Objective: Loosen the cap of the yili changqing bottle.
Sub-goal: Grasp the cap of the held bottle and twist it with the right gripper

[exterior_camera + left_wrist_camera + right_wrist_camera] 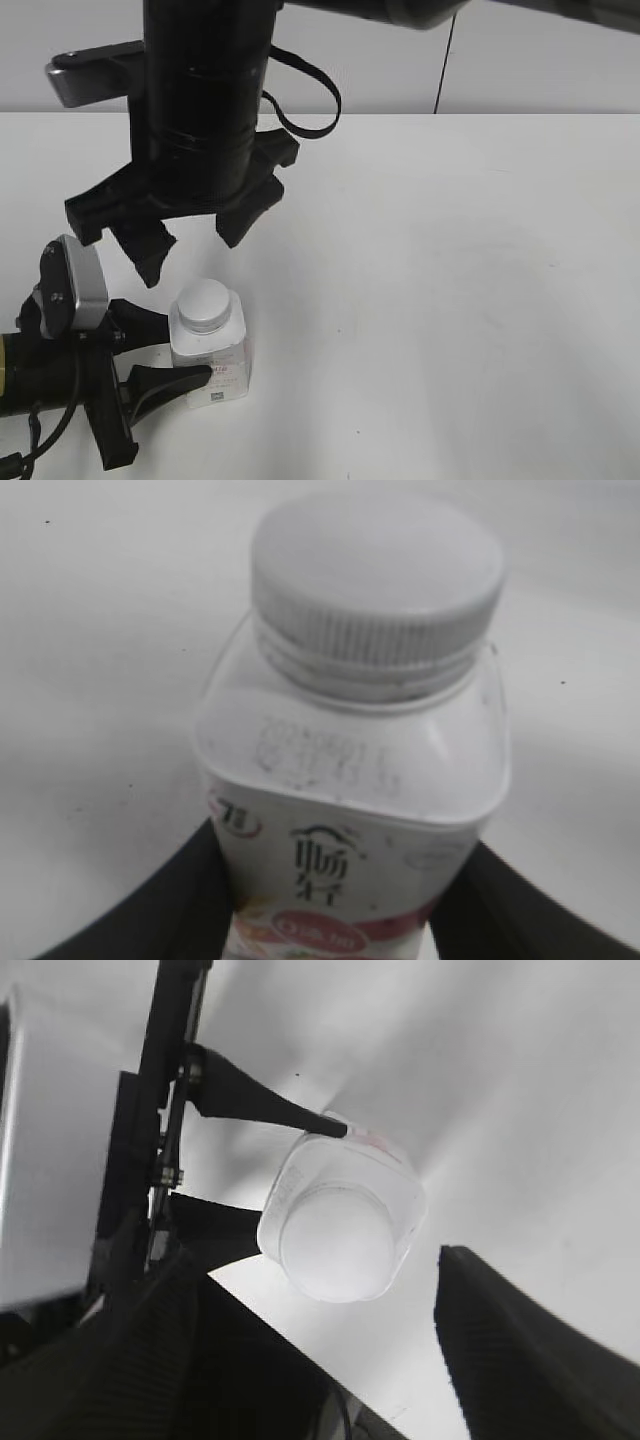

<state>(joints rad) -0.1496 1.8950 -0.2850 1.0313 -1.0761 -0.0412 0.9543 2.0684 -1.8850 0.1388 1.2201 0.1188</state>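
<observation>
The yili changqing bottle (pixel 212 358) stands upright on the white table at the lower left, its white ribbed cap (pixel 205 303) on top. My left gripper (pixel 165 352) is shut on the bottle's body from the left, one finger on each side. In the left wrist view the bottle (pixel 350 810) fills the frame with the cap (pixel 377 575) on its neck. My right gripper (pixel 193 245) hangs open and empty above the cap, not touching it. The right wrist view looks down on the cap (pixel 337 1240) and bottle (pixel 340 1215).
The white table (pixel 450 280) extends to the right and back to a pale wall. A black cable (pixel 310 85) loops off the right arm. The left arm's wrist camera block (pixel 75 285) sits left of the bottle.
</observation>
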